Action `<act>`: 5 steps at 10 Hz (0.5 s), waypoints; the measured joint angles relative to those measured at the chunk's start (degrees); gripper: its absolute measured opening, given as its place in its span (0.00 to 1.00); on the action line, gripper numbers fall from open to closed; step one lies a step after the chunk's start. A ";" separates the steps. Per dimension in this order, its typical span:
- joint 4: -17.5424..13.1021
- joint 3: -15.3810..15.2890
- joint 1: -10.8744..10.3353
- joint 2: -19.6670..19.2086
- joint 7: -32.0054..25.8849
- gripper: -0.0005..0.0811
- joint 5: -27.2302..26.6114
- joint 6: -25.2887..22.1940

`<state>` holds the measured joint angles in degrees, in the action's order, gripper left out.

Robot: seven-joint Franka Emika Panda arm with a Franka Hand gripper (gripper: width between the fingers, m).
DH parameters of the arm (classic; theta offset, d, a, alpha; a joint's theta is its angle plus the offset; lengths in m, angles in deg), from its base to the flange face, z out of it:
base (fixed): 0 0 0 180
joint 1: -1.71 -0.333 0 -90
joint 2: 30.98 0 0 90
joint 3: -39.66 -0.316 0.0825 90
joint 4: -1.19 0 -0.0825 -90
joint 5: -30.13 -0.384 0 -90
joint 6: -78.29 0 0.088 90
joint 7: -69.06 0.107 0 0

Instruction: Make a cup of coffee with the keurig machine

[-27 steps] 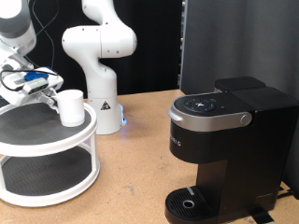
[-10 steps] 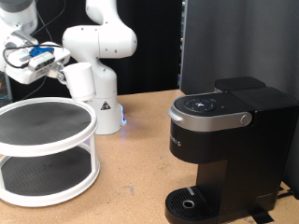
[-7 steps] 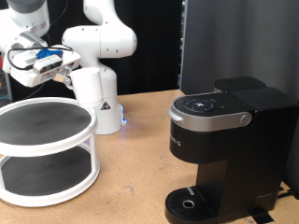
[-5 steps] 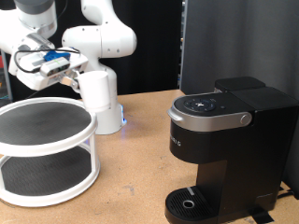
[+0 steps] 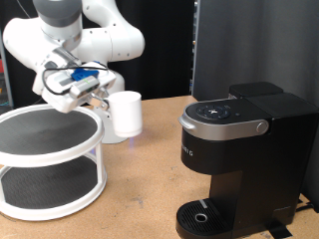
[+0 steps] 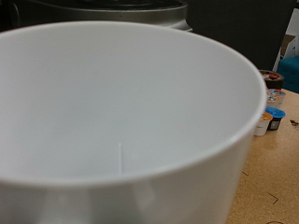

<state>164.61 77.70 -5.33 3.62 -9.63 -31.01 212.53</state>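
The cup (image 5: 126,114), a plain white mug, hangs upright in the air to the exterior view's right of the round rack. My gripper (image 5: 102,99) is shut on its left side, with blue-and-white wrist parts behind it. The cup's empty white inside (image 6: 112,103) fills nearly the whole wrist view. The keurig machine (image 5: 242,149) is black with a silver-grey handle. It stands at the exterior view's right with its lid down, and nothing sits on its round drip tray (image 5: 204,217). A grey-and-black edge past the cup's rim in the wrist view may be the machine.
A white two-tier round rack (image 5: 48,164) stands at the exterior view's left, both shelves bare. My own white robot arm (image 5: 105,45) rises behind the cup. A black panel (image 5: 249,45) stands behind the machine. Small pods (image 6: 272,118) lie on the wooden table.
My gripper has lifted the cup off the rack's top shelf. It then carried it towards the exterior view's right, closer to the machine.
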 joint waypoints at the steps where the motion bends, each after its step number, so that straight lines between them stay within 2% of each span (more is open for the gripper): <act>1: -0.40 -0.12 -2.75 -1.61 -1.81 0.09 -3.75 1.62; 3: -1.40 -0.56 -7.74 -4.94 -4.47 0.09 -10.64 3.23; 4: -2.16 -0.60 -9.15 -6.70 -5.33 0.09 -12.42 3.72; 5: -2.29 -0.51 -9.12 -6.70 -5.27 0.09 -12.35 3.58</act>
<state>162.32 77.20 -14.46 -3.08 -14.90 -43.35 216.11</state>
